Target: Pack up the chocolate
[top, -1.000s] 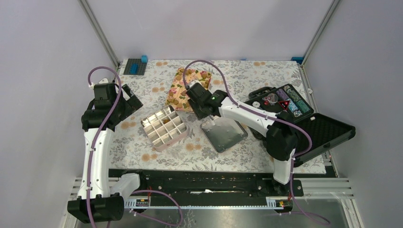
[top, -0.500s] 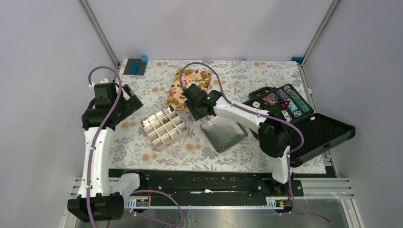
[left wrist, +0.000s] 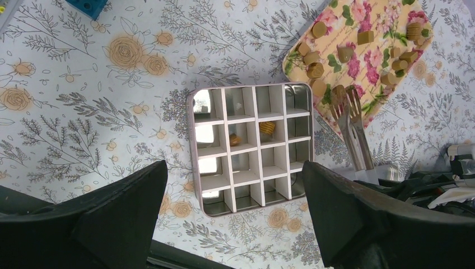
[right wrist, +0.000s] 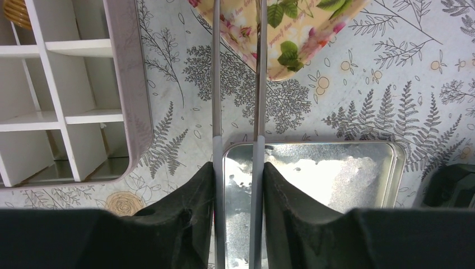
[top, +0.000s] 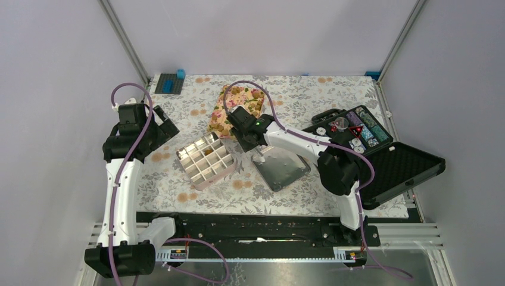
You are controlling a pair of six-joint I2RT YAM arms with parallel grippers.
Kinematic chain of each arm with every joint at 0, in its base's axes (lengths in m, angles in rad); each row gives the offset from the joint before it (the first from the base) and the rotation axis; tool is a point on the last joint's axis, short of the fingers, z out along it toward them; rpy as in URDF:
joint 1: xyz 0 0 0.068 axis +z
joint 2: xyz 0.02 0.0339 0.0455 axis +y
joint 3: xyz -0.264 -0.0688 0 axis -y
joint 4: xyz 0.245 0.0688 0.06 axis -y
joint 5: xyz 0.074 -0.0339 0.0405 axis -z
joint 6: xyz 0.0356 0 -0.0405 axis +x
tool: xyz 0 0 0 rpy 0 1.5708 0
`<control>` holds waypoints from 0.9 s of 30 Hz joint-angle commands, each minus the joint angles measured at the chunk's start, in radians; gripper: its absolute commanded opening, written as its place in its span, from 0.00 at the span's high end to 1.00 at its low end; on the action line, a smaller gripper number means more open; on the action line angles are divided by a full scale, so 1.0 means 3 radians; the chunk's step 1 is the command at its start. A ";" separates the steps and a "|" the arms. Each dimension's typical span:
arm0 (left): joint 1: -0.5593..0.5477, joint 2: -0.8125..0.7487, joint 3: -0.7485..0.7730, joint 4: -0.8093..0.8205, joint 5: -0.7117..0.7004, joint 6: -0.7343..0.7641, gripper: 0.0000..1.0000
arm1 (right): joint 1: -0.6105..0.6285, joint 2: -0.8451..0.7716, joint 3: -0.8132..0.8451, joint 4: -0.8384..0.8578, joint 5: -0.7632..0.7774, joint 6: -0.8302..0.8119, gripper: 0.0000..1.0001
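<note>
Several golden-brown chocolate lumps [left wrist: 315, 70] lie on the floral tray [left wrist: 369, 56], which also shows in the top view [top: 235, 107]. Two chocolates [left wrist: 268, 127] sit in cells of the divided tin [left wrist: 191, 140], seen from above [top: 205, 159]. My right gripper [right wrist: 238, 190] is shut on metal tongs [right wrist: 215, 84]. The tong tips [left wrist: 341, 106] reach over the tray's near edge, next to a chocolate; I cannot tell whether they hold it. My left gripper [left wrist: 235, 224] is open and empty, hovering above the tin.
The tin's lid [top: 281, 168] lies inside up, right of the tin and under my right wrist. An open black case [top: 357, 134] with striped chips stands at the right. A blue brick plate [top: 170, 83] sits at the back left.
My right gripper has moved down with the tongs, bringing the tong tips over the floral tray. The left arm has not moved.
</note>
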 commanded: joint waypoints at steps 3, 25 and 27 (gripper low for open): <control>0.0020 -0.0008 -0.0009 0.0141 0.0007 0.0039 0.01 | -0.0028 -0.0196 0.0123 0.0101 0.0044 -0.0012 0.71; 0.0025 -0.0046 -0.0110 0.0231 0.0153 0.0003 0.01 | 0.0593 -0.1201 -0.0417 0.0018 -0.0122 0.0293 0.71; 0.0023 -0.0062 -0.0127 0.0236 0.0168 0.0003 0.01 | 0.0656 -0.1165 -0.0425 0.0016 -0.0203 0.0301 0.71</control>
